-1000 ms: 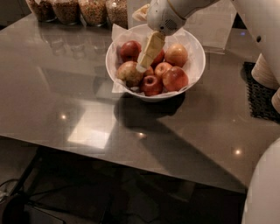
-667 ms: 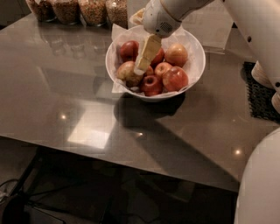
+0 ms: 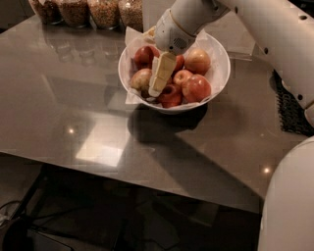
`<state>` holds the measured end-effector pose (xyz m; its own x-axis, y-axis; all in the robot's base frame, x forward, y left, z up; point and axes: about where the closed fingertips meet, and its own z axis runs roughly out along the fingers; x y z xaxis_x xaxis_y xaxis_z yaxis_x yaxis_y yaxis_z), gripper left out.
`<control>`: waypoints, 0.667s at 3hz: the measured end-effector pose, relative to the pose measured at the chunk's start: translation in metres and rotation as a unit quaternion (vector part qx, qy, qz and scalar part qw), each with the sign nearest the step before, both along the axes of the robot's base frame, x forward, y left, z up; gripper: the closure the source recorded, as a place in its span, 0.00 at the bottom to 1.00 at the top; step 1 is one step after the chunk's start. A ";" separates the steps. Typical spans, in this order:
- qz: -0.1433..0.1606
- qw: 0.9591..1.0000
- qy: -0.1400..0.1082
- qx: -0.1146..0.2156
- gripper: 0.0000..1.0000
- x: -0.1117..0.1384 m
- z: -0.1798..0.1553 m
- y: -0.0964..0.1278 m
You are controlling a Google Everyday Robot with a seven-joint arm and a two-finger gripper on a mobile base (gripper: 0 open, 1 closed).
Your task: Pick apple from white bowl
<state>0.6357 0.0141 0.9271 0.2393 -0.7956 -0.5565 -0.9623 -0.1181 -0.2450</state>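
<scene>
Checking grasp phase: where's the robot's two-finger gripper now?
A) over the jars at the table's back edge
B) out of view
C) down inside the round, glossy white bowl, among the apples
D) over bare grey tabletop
C: the two-finger gripper reaches down into the round, glossy white bowl, among the red and tan apples.

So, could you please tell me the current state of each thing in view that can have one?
white bowl: upright on the table, filled.
apples: piled inside the bowl.
gripper: reaching down into the bowl, tip among the left-side apples.
paper lining: crumpled, sticking up past the rim.
jars: upright, filled, tops out of view.
</scene>
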 end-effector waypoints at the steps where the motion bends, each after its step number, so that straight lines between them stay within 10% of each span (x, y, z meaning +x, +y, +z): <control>1: 0.007 0.999 -0.033 -0.009 0.00 -0.031 0.022 -0.001; 2: 0.010 1.000 -0.024 -0.014 0.00 -0.020 0.013 -0.001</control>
